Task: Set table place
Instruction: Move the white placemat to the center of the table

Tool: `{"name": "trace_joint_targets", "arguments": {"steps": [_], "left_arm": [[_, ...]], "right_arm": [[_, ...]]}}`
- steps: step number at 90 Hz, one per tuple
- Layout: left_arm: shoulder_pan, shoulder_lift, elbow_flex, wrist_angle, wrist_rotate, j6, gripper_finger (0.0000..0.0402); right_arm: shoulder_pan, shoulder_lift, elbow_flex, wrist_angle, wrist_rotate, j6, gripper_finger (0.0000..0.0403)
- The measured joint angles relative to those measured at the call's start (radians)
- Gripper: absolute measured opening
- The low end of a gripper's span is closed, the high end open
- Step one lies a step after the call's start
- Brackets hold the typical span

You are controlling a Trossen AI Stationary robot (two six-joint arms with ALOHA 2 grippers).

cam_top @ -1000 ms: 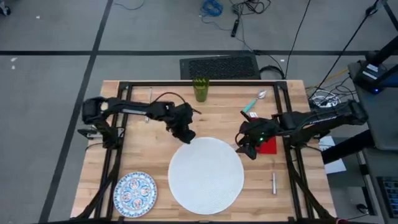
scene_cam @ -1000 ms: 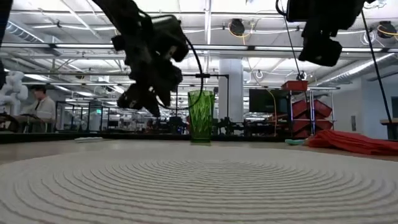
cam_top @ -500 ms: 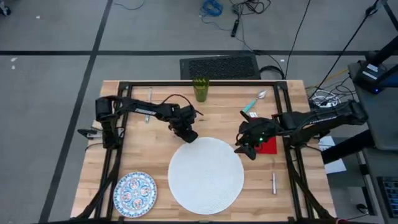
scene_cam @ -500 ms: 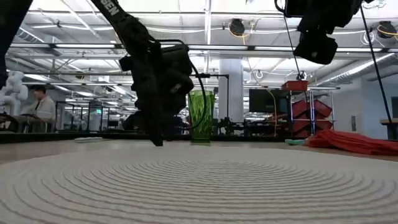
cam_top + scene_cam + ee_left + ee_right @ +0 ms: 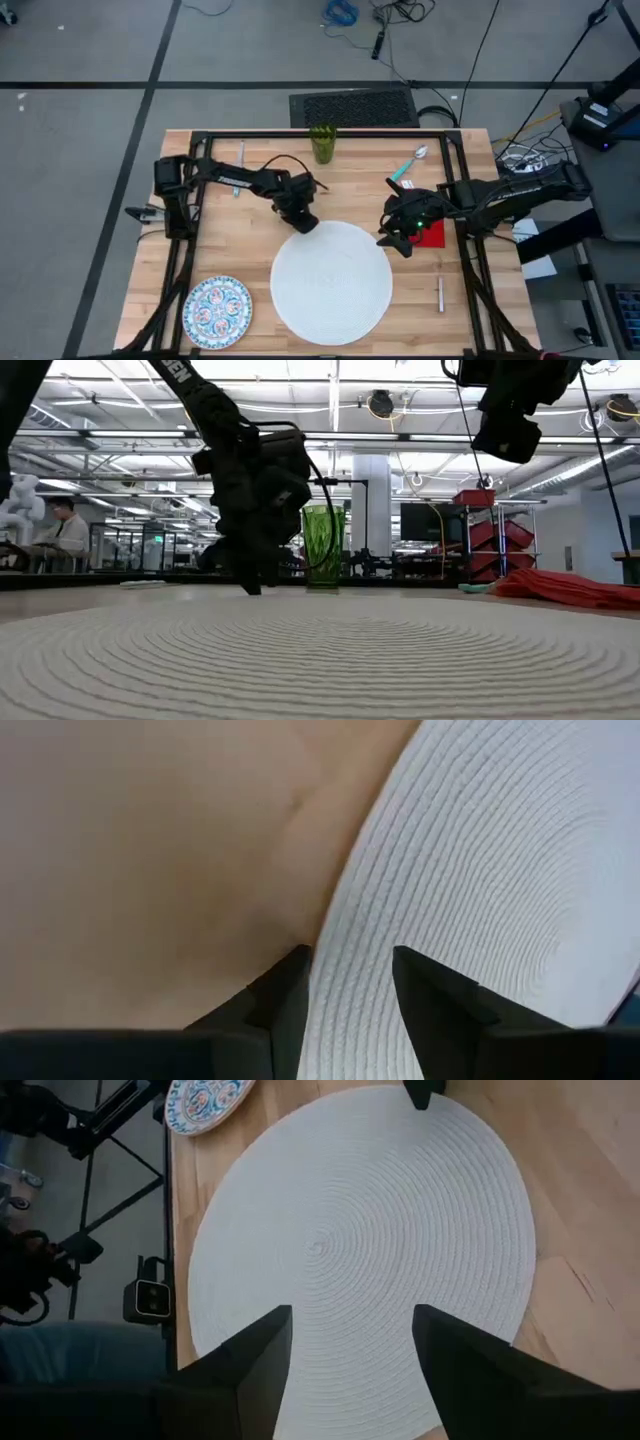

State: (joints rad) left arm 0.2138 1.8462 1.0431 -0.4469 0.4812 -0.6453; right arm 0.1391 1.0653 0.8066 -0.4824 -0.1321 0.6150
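Note:
The large white round placemat [image 5: 332,283], flat and ribbed in rings, lies on the table [image 5: 230,240]. My left gripper [image 5: 303,222] is down at its far-left rim, open. In the left wrist view one finger [image 5: 285,985] is over the wood and the other [image 5: 425,985] over the placemat [image 5: 480,870]. My right gripper [image 5: 392,238] hangs open above the placemat's right rim, beside the red napkin [image 5: 432,233]. The patterned plate [image 5: 217,310] lies at the near left. The green tumbler [image 5: 322,143] stands at the far edge, and the teal spoon [image 5: 408,165] lies at the far right. My left gripper comes from above, pointing down, with its two fingers astride the placemat's far-left rim [image 5: 330,950]. Its tips reach down to table level [image 5: 250,588]. I cannot tell whether they touch the placemat or the wood.
A small silver piece of cutlery [image 5: 440,294] lies near the right edge, and another [image 5: 240,160] at the far left. Black frame rails [image 5: 330,133] run around the table. Bare wood shows between the tumbler and the white placemat.
My left gripper has come down from above the table to the white placemat's far-left rim and tipped from a slant to pointing down. The placemat has stayed where it was.

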Motion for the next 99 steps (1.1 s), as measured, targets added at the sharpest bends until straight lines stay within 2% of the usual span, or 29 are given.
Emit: {"name": "trace_joint_targets", "arguments": {"steps": [25,31,41,45,78,99], "left_arm": [[-0.036,-0.001,0.0,-0.004,-0.04,-0.001,0.0122],[-0.041,-0.001,0.0,-0.008,-0.06,0.0,0.0098],[-0.047,-0.001,0.0,-0.016,-0.111,-0.004,0.0025],[-0.048,-0.001,-0.001,-0.016,-0.122,-0.005,0.0011],[-0.075,-0.018,0.014,-0.037,-0.144,-0.014,0.0],[-0.049,-0.07,0.019,-0.195,-0.285,0.024,0.0]], "right_arm": [[0.0,0.0,0.0,0.0,0.004,-0.02,0.0196],[0.0,0.0,0.0,0.0,0.005,-0.025,0.0196],[0.0,0.0,0.0,0.0,0.005,-0.025,0.0196],[0.0,0.0,0.0,-0.001,0.005,-0.025,0.0196],[0.0,0.0,0.0,-0.009,0.005,-0.029,0.0196],[0.0,0.0,0.0,-0.009,0.012,-0.051,0.0196]]}}
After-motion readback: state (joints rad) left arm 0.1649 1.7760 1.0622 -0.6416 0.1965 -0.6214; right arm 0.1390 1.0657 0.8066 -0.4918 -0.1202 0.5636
